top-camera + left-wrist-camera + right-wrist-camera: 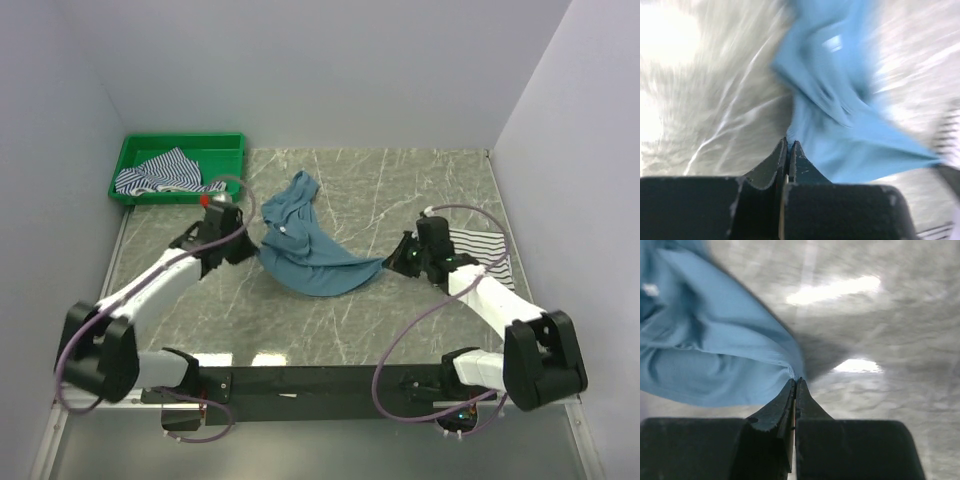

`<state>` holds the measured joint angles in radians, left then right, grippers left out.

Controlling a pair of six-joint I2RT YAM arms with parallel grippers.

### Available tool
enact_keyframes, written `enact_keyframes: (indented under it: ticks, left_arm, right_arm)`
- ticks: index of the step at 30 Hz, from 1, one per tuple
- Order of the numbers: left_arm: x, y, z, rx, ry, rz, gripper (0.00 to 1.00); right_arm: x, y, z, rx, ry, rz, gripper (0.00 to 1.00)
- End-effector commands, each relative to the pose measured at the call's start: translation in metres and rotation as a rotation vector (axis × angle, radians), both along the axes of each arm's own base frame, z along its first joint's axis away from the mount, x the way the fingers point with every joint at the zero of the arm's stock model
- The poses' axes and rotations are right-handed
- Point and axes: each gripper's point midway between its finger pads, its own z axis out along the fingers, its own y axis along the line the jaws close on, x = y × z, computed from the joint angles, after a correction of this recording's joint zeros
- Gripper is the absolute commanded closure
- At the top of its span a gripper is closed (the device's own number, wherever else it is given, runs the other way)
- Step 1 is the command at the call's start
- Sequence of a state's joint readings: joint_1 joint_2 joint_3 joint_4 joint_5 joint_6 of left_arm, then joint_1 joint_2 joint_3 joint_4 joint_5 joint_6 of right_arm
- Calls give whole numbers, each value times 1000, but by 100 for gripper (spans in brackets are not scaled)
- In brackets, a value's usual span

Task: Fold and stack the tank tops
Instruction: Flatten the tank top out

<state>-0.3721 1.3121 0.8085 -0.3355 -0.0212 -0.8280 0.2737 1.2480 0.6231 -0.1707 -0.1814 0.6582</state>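
left jaws clamped tight on edge of plain teal-blue cloth tank top (310,260) | right jaws likewise, opposite edge | long axis runs jaws to jaws

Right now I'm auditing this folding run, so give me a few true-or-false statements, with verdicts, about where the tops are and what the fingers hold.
1. The left gripper has its fingers shut on the teal tank top. True.
2. The right gripper is open and empty. False: its fingers pinch the teal top's other edge.
3. The blue-and-white striped top lies in the green tray. True.
4. The teal top is neatly folded. False: it lies bunched on the table.
5. The white black-striped top is stacked on the teal one. False: it lies apart, beside the right arm.
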Motion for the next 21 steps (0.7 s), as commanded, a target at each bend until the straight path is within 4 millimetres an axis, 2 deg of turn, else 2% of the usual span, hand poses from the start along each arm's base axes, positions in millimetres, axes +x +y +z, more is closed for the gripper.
enact_keyframes:
  ticks: [1,2,3,4,5,7,8,9,10,11,12,13,14,16,17,21]
  left_arm:
    - [18,19,117,8,-257,68,99]
    - [17,20,138,-4,-295,73,99]
    - [15,23,180,-27,-374,77,99]
    - [12,25,203,-40,-418,81,99]
    - [9,28,249,-71,-506,91,100]
    - [-1,32,285,-92,-567,96,100]
    - [-8,35,322,-124,-643,105,99]
    - [-13,38,341,-137,-686,111,100]
    - [-17,41,356,-147,-719,121,99]
    - [-25,45,385,-173,-780,130,100]
    - [-28,46,397,-183,-809,133,99]
    - [-30,48,408,-194,-831,136,99]
    - [-36,49,426,-213,-869,138,99]
    - [-40,50,440,-235,-902,140,99]
    - [-43,52,450,-250,-924,148,99]
    - [-47,58,463,-282,-963,186,100]
  right_arm:
    - [15,17,87,181,-168,53,100]
    - [13,18,112,211,-221,58,100]
    - [15,19,140,241,-268,58,100]
    - [13,21,160,274,-300,68,100]
    - [11,18,201,317,-385,54,100]
    - [5,15,239,359,-455,37,100]
    - [-1,13,263,394,-500,19,100]
    - [-5,11,293,420,-565,18,100]
    - [-9,10,309,438,-594,12,100]
    - [-13,8,326,457,-626,-1,100]
    - [-19,6,352,472,-677,3,100]
    - [-22,6,365,487,-695,3,100]
    - [-28,6,388,500,-739,14,100]
    - [-34,5,404,506,-763,24,100]
    - [-39,4,419,514,-790,27,100]
    - [-39,-1,438,498,-832,9,100]
